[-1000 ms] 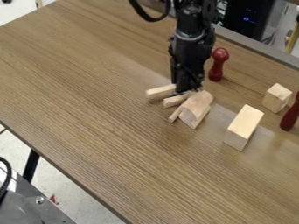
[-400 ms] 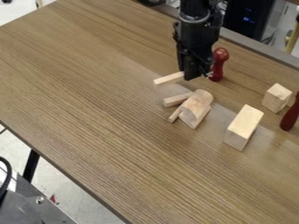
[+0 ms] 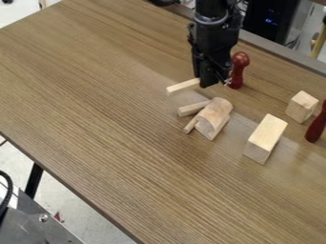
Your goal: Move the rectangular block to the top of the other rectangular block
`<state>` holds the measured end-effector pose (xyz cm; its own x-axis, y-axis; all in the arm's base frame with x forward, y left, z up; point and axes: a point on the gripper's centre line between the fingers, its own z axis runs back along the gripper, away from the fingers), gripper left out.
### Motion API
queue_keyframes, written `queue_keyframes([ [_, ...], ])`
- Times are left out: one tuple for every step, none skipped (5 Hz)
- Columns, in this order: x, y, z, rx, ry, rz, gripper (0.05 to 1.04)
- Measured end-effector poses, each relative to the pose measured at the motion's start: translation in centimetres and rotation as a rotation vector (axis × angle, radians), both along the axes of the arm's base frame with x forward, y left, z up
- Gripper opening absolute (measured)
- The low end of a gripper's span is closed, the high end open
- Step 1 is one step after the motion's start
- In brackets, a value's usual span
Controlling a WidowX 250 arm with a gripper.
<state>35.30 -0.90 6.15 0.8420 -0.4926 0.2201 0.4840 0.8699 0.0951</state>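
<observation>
Slim rectangular block (image 3: 183, 86) and gripper (image 3: 208, 83) have moved together toward the far edge of the table (image 3: 96, 100) since the first frame.
The fingers pinch the block near one end, its free end pointing left in the view, apart from the second slim block (image 3: 192, 109). This lies beside the arched block (image 3: 214, 113); a red turned peg (image 3: 238, 69) stands near the gripper.

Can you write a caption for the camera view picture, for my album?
The robot's gripper holds a thin wooden block near a red peg, above more wooden blocks.
</observation>
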Motion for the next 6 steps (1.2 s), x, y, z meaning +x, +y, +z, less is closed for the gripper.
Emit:
queue_keyframes([
  [0.0,-0.5,-0.7,0.007,0.011,-0.012,0.145],
  [-0.3,-1.0,-1.2,0.004,0.026,-0.021,0.145],
  [-0.3,-1.4,-1.2,0.007,0.023,-0.026,0.145],
  [-0.3,-1.7,-1.7,0.005,0.036,-0.028,0.145],
  [-0.4,-1.8,-1.9,0.003,0.036,-0.025,0.145],
  [-0.3,-1.8,-2.7,0.008,0.04,-0.024,0.145],
])
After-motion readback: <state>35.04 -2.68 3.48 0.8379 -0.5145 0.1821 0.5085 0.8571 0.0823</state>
